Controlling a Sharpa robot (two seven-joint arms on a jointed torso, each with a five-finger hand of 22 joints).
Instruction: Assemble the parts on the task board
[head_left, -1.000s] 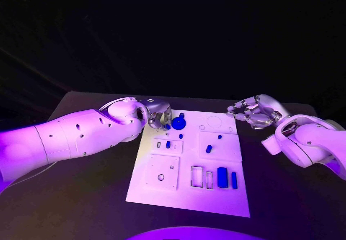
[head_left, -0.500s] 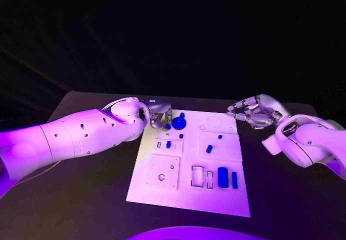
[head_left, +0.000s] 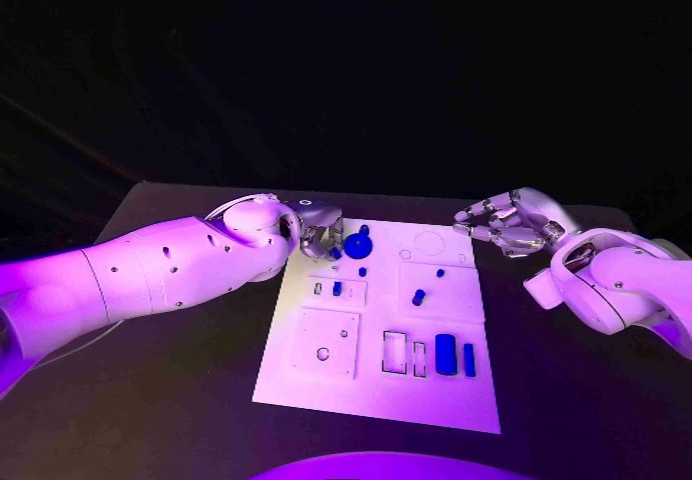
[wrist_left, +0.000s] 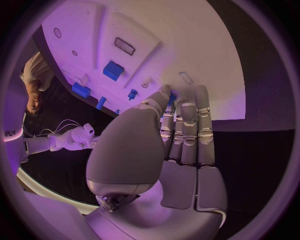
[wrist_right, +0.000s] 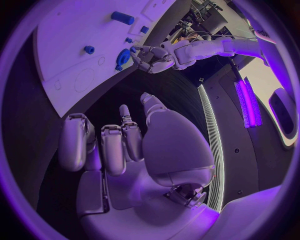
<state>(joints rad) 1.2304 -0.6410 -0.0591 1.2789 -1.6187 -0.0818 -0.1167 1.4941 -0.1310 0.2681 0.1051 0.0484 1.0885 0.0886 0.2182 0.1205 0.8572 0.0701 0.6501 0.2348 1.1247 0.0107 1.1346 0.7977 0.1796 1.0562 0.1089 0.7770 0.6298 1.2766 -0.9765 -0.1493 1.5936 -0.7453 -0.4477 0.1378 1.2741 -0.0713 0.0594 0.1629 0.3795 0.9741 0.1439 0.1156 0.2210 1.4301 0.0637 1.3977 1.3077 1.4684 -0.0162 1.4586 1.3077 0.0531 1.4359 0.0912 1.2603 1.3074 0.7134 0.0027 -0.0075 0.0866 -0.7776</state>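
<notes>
The white task board (head_left: 378, 345) lies in the middle of the dark surface (head_left: 173, 400), with small blue parts (head_left: 446, 355) on it. The left robot hand (head_left: 317, 238) sits at the board's upper left corner, fingers together, fingertips at a blue part (head_left: 358, 246); I cannot tell whether it grips. The right robot hand (head_left: 505, 225), right of the board, holds nothing, fingers curled loosely apart.

This looks like a robotics lab or test cell. A black counter (head_left: 173, 400) stands against a dark backdrop and carries a white task board (head_left: 378, 395) with cut-out slots and small blue parts (head_left: 446, 355), a bench-test fixture. Loose cables and equipment (wrist_right: 200, 20) crowd the room's edge, and a lit strip (wrist_right: 209, 130) runs along the floor.
</notes>
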